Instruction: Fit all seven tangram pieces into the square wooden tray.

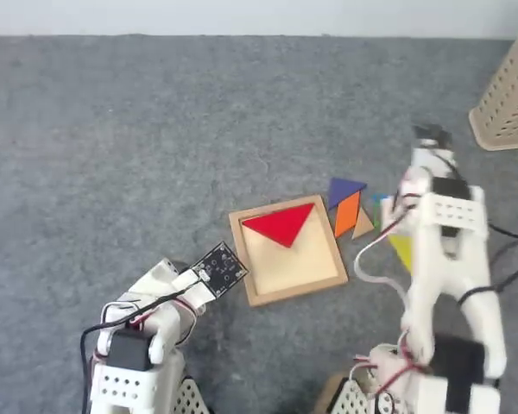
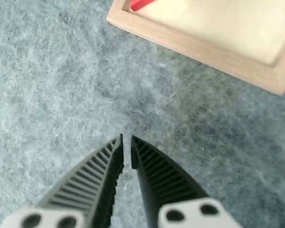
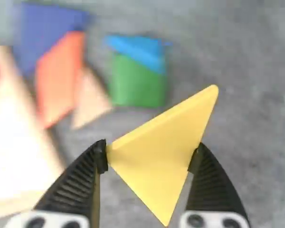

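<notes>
Wooden tray [image 1: 241, 252] on grey carpet [image 1: 112, 129], one red triangle [image 1: 281, 225] inside (at the far edge). Right gripper [image 3: 149, 153] pinches a yellow triangle [image 3: 161, 161] near the loose blue triangle [image 1: 344, 190] and orange piece [image 1: 347, 214] beside the tray. Left gripper [image 2: 127, 142] pressed almost together, empty, near a tray corner

No word, number, label or sign can be read in any of the views. The black board [image 1: 220, 268] on the left arm, lower left of the high view, carries tiny pale marks too small to make out. The wooden tray [image 1: 298, 291] shows plain wood.
</notes>
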Available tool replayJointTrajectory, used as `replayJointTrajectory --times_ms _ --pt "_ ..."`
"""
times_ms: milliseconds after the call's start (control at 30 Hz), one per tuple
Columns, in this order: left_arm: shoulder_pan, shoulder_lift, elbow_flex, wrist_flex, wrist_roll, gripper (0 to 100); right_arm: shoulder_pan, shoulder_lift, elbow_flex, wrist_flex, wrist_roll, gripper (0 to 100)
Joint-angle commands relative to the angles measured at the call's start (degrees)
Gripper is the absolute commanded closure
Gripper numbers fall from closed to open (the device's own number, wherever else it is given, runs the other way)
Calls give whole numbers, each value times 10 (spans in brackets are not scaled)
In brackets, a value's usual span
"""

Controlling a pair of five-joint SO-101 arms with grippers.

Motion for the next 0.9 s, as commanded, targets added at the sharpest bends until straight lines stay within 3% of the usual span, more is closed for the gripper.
replayJointTrajectory --times_ms 0,267,500,867 --pt "-1 -10 -6 3 -6 973 -86 -73 -9 21 23 935" --pt "-1 -10 -6 3 -6 973 -243 -29 -101 62 33 936" --pt "-1 -10 -6 3 -6 973 -364 81 -156 73 113 936" --pt "-1 -10 -6 3 -6 973 -441 182 -196 72 188 935"
